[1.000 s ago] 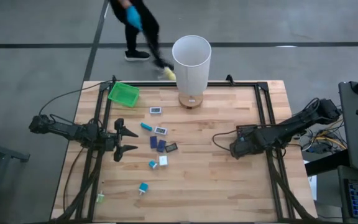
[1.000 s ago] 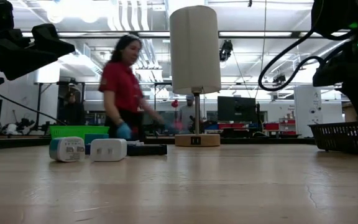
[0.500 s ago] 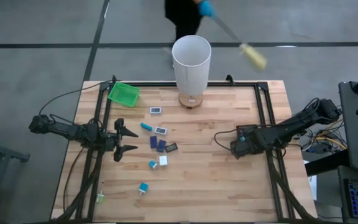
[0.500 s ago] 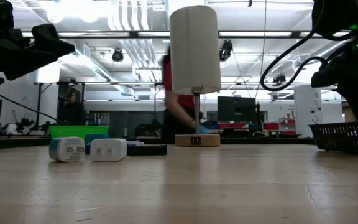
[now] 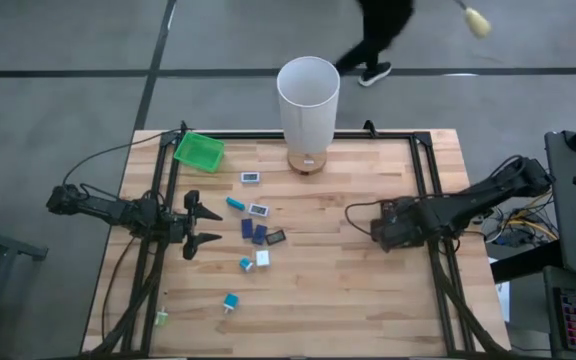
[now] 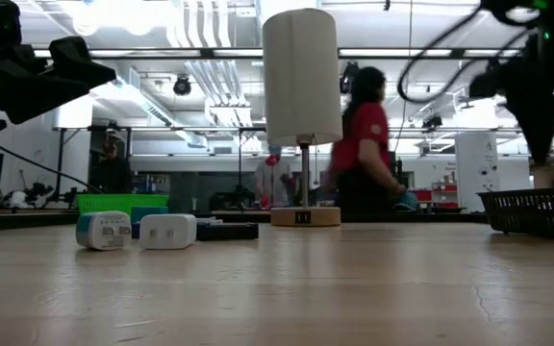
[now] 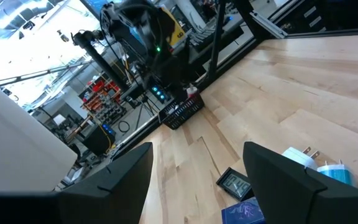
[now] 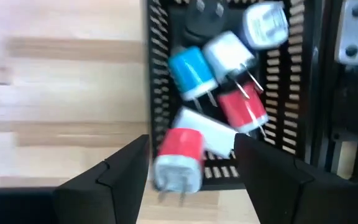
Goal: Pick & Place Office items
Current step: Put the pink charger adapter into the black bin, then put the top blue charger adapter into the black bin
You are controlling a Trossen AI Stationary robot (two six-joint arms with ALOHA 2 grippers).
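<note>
The right gripper (image 5: 380, 232) hangs over the black tray (image 8: 291, 93) at the right side of the table (image 5: 348, 300), its fingers (image 8: 114, 177) spread apart with nothing between them. In the right wrist view, a red-and-white plug (image 8: 182, 155) lies just beyond the fingertips at the tray's near edge, beside a blue plug (image 8: 191, 71), a white plug (image 8: 229, 53), a red plug (image 8: 244, 109) and a grey-white plug (image 8: 266, 25), all inside the tray. The left gripper (image 5: 211, 225) hovers at the left side of the table, fingers (image 5: 200, 208) spread and empty. Just beyond it lie the loose office items (image 5: 258, 235): dark blue rectangles, teal bits and white blocks scattered across the middle of the table. A green tray (image 5: 198, 150) sits at the far left corner, and a tall white cylinder (image 5: 308, 100) stands at the far edge
</note>
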